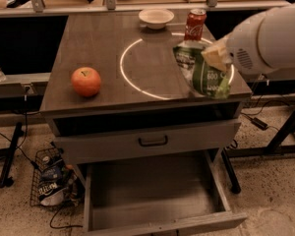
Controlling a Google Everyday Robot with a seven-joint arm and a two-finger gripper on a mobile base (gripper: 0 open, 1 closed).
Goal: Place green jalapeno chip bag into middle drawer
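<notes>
Arm (270, 38) over table (103, 38), fingers (214, 58) clamping chip bag (206, 80)

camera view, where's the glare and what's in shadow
Camera view: a bright light ring glares on the tabletop; the gripper, holding the green jalapeno chip bag at the table's right edge, is lit; the open middle drawer is dim.

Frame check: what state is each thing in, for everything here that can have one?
tool: shut on the green jalapeno chip bag, above the tabletop's right front.
green jalapeno chip bag: held, lifted, not in a drawer.
middle drawer: pulled open, bag not inside.
drawer with handle: pushed in.
red soda can: upright.
bowl: upright.
apple: resting, stem up.
</notes>
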